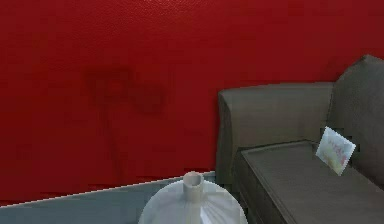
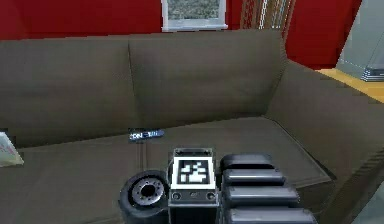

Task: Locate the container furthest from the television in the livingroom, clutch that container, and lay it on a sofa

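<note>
Arm at the sofa seat, white vessel low ahead.

The one container-like thing I see is a white necked vessel [image 1: 192,203] at the forward view's bottom edge, just left of the sofa [image 1: 285,110] end and below the red wall [image 1: 100,80]. The gripper [image 2: 145,197] sits low in the arm side view against the seat. I can't make out its far end, so I cannot tell whether it holds anything. If this is the laying-down, I'd reach out to mid-cushion, clear of the dark strip [image 2: 147,133], and lower until the seat takes the weight. The forward view gives me vessel and wall; the arm side view gives me backrest, strip and a window [image 2: 193,10]. A white pad [image 1: 335,148] lies on the seat.
</note>
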Tool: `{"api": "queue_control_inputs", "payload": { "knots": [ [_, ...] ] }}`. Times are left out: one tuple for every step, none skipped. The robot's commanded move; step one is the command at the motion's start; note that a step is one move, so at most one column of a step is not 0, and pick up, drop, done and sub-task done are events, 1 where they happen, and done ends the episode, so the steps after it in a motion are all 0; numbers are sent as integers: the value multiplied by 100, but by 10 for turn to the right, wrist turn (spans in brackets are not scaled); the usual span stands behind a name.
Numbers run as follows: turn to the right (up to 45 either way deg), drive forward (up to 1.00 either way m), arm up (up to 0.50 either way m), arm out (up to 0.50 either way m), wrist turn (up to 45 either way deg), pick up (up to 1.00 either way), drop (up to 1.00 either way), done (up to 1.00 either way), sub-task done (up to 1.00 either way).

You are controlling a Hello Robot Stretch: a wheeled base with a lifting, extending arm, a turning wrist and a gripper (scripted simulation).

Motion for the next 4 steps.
{"api": "queue_control_inputs", "payload": {
  "knots": [
    [0,0,0,46,0,0,0,0,0],
    [0,0,0,0,450,0,0,0,0],
    [0,0,0,0,450,0,0,0,0],
    [0,0,0,0,90,0,0,0,0]
  ]
}}
